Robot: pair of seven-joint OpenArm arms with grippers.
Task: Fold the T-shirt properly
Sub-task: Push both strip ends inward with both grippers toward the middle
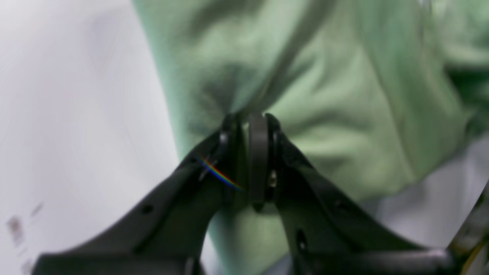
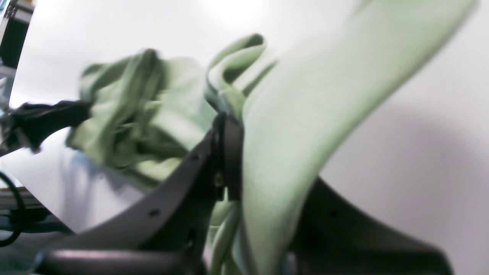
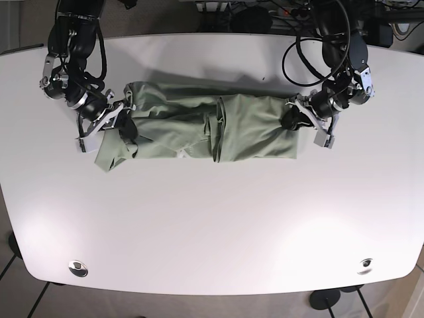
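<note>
The pale green cotton T-shirt (image 3: 212, 127) lies bunched in a band across the white bench (image 3: 212, 225). Left end effector (image 1: 252, 122) and right end effector (image 2: 225, 122) are each clamped on opposite cloth ends. Pulling apart evenly, with matched height, should flatten wrinkles without stretching.

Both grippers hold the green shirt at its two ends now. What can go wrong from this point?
1. The T-shirt is bunched and wrinkled in the middle; a fold made now would likely trap those creases.
2. The left gripper pinches only a small gather of cloth, so it may slip if pulled.
3. Near the right gripper, a loose flap hangs over; it may fold unevenly.
</note>
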